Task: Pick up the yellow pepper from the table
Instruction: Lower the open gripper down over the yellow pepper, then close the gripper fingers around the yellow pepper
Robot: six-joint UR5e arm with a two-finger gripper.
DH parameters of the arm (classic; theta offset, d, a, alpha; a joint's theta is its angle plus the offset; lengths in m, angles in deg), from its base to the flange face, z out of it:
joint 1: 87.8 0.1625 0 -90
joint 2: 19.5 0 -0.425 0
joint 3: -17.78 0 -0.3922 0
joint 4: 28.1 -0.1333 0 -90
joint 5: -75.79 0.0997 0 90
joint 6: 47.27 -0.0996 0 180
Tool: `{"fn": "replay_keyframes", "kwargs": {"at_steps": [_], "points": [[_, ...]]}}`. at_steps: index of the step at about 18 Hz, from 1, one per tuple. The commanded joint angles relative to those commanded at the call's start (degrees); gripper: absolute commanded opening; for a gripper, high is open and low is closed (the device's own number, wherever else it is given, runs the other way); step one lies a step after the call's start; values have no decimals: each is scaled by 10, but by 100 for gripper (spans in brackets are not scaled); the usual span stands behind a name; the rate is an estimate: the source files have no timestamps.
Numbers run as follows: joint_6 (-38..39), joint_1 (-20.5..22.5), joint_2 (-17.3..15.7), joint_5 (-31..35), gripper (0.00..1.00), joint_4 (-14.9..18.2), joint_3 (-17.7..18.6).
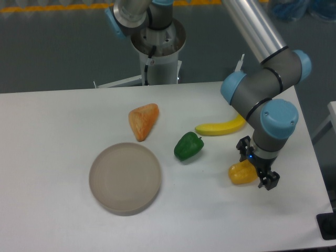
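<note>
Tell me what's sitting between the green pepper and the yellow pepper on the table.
Nothing: in the camera view, only bare white table lies between the green pepper and the yellow pepper. The banana lies farther back, off that line.

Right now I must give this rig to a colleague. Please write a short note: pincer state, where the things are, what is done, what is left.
Pincer: open, over the right part of the yellow pepper, not closed on it.
Pepper: lies on the table, front right, below the banana and right of the green pepper.
Done: the approach to the pepper.
Left: finish the descent if needed, close, lift. Whether a finger touches the pepper cannot be told.
</note>
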Motion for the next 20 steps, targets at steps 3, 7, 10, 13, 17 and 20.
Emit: {"fn": "replay_keyframes", "kwargs": {"at_steps": [3, 7, 10, 13, 17, 20], "points": [[0, -1, 2, 0, 100, 0, 5], [1, -5, 9, 0, 100, 0, 12], [2, -7, 11, 0, 72, 3, 14], [3, -6, 10, 1, 45, 4, 16], [16, -4, -4, 3, 43, 12, 14], [41, -1, -33, 5, 40, 23, 6]]}}
